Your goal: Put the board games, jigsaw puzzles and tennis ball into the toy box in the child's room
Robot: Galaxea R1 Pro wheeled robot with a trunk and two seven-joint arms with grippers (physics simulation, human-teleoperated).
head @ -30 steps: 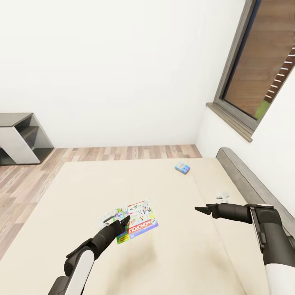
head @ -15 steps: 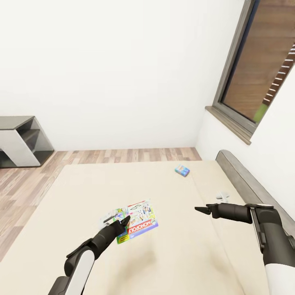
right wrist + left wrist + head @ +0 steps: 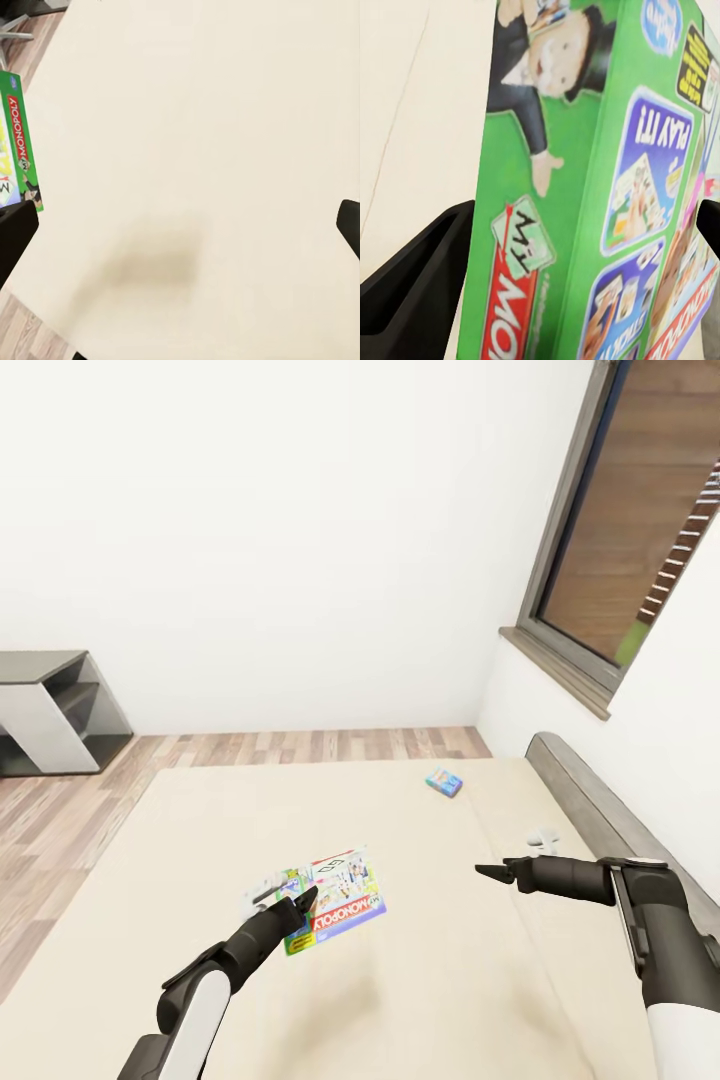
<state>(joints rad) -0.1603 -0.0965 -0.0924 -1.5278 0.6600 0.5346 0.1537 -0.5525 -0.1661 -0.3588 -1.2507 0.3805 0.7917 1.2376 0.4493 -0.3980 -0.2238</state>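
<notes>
Camera tilted slightly; arms unmoved. Left gripper (image 3: 300, 905) clamped on Monopoly box (image 3: 335, 900), lifted off bed (image 3: 450, 980). Right gripper (image 3: 492, 873) empty, open. Transport pending.

A flat green printed cardboard Monopoly box (image 3: 330, 900) is showing a smooth, faintly glossy printed face. The black left gripper (image 3: 296, 905) and black right gripper (image 3: 490, 873) are looking like matt hard plastic. The wide beige bed top (image 3: 200, 840) is reading as soft matt cloth. A small teal-blue cardboard box (image 3: 443, 780) is lying on it. The brown plank floor (image 3: 60, 800) is showing wood grain, and the grey headboard (image 3: 590, 800) is looking like weathered matt wood.
</notes>
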